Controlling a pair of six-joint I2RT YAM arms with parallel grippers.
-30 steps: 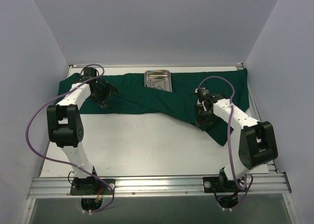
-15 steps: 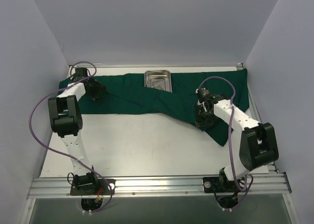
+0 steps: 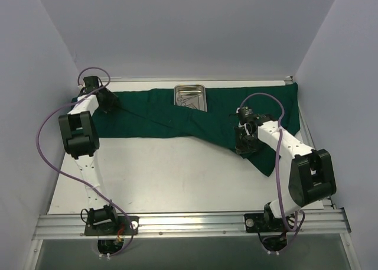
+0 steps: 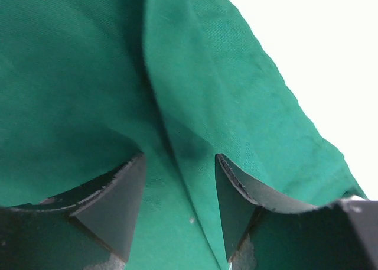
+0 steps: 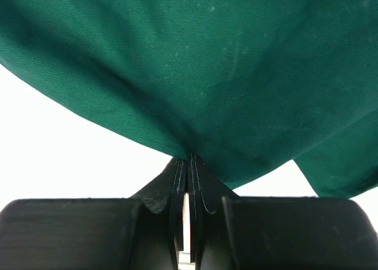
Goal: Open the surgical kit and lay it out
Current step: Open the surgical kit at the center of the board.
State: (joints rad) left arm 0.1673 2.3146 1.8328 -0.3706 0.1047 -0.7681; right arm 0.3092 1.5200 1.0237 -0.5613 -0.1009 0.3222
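On the worktop (image 3: 165, 169), seen from above, the dark green drape (image 3: 171, 110) lies as a long band along the far edge. Its right end hangs in a fold down towards the near side. The steel tray (image 3: 189, 96) sits on the drape's far edge near the middle, with slim silver instruments (image 3: 190, 98) in it, too small to tell apart. A second ago the left tool (image 3: 106, 101) hovered over the drape's left part, nearer the middle. It has since swung outward and farther back to the drape's far-left corner, and its jaws have narrowed on the way. The right tool (image 3: 245, 145) has not moved from the hanging right fold. The left side therefore looks about to be taken up for spreading, and the kit is still far from laid out. In the left wrist view the jaws stand spread and straddle a raised crease of cloth that runs between them. They do not appear to nip it yet. Bare white worktop shows beyond the drape's edge at upper right. In the right wrist view the fingers are pressed together on a pinch of drape, which sags away from the tips over the white surface. The worktop is plain matt white, enclosed by pale grey walls (image 3: 195, 33) at the back and both sides.
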